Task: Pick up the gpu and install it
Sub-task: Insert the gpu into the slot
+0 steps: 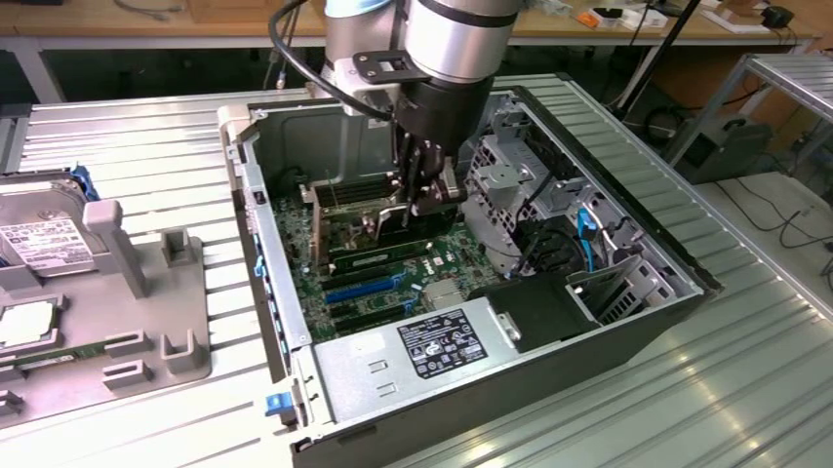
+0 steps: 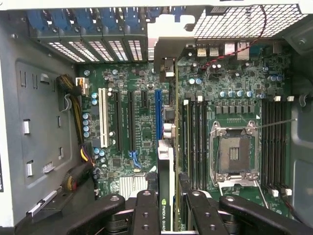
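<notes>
Pincer pinching the gpu edge-on, lifted and hanging inside the computer case above the motherboard; seating in a slot remains undone.

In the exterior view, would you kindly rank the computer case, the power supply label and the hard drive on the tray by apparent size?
1. Computer case, by far the largest.
2. Hard drive, partly cut off at the exterior view's left edge, so its full extent is unsure.
3. Power supply label, smallest.
</notes>
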{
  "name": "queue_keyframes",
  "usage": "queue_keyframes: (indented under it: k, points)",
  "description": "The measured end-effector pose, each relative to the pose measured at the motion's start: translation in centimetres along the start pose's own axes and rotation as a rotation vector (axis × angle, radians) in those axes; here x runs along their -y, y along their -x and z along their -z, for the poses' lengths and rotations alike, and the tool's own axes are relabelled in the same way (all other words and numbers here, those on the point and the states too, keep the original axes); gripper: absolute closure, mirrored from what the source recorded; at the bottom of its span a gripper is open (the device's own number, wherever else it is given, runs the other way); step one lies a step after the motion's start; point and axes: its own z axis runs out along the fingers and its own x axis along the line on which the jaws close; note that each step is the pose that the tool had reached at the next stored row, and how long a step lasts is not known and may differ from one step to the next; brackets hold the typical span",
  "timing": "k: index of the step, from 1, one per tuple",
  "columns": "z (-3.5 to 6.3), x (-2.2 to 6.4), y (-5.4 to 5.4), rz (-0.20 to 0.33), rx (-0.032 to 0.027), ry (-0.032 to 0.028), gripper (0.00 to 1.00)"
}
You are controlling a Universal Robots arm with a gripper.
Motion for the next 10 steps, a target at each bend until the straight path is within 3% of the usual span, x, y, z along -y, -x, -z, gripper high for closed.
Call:
queue_keyframes:
  k: [10]
  points:
    - [-0.96,-0.34,-0.25,0.0,0.0001,-0.0001,0.73]
